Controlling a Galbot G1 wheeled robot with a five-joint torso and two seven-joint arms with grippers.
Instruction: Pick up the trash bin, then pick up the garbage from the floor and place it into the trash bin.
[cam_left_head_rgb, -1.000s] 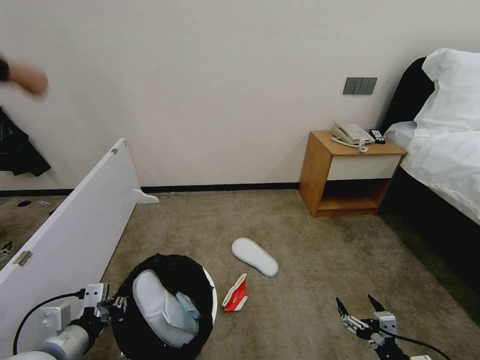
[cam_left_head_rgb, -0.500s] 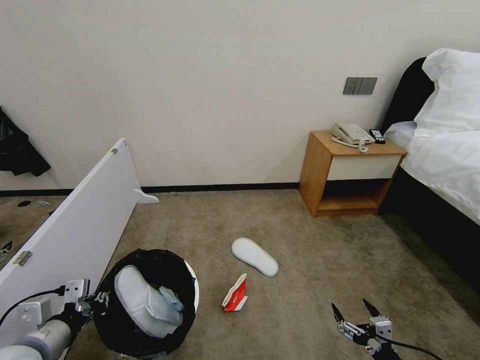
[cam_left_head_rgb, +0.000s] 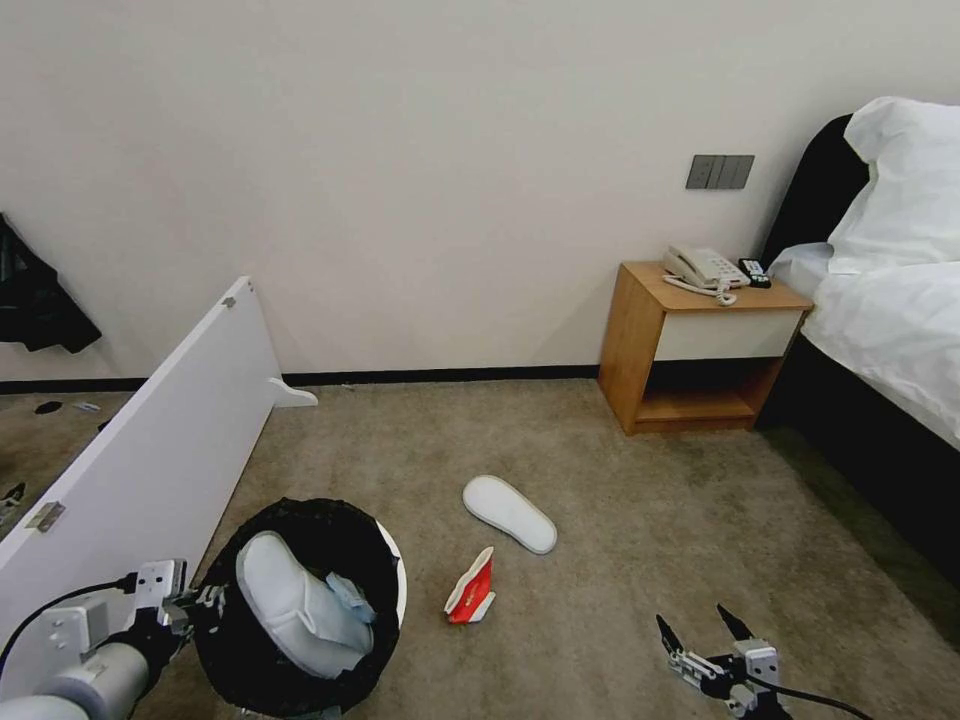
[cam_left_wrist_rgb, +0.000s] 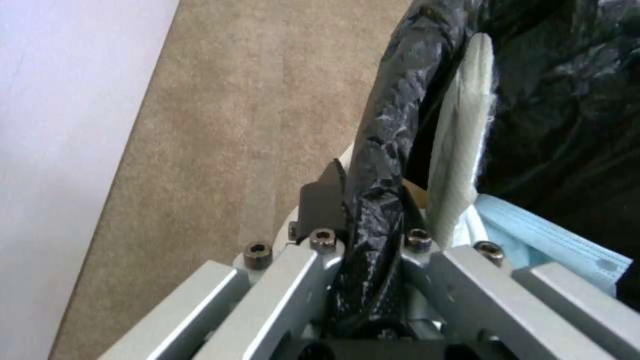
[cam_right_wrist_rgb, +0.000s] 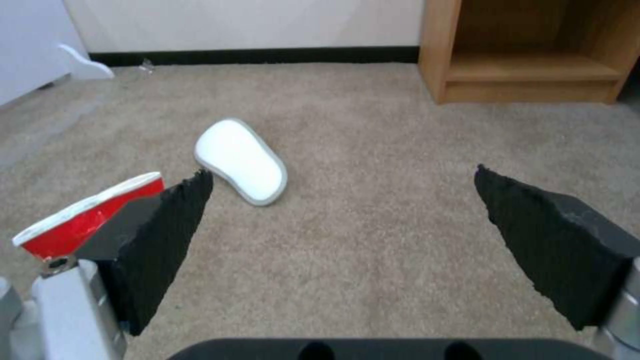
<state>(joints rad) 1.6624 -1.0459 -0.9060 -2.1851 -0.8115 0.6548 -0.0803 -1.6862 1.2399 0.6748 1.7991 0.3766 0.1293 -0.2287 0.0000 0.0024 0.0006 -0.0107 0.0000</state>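
Since half a second ago the trash bin (cam_left_head_rgb: 300, 610) has shifted slightly toward the robot's right, and the right gripper (cam_left_head_rgb: 703, 640) has sunk lower toward the bottom edge of the head view. At the robot's lower left, the left arm reaches forward low over the carpet, its left gripper (cam_left_head_rgb: 205, 603) clamped on the bin's bag-covered rim (cam_left_wrist_rgb: 380, 200), one finger outside and one inside. A white slipper (cam_left_head_rgb: 300, 605) and a pale blue mask (cam_left_wrist_rgb: 553, 240) lie inside the bin. The right gripper hangs low at the robot's right with its two black fingers (cam_right_wrist_rgb: 167, 240) spread wide apart, holding nothing. On the carpet between the arms lie a second white slipper (cam_left_head_rgb: 508, 513) and a red-and-white carton (cam_left_head_rgb: 472, 590), near each other but apart.
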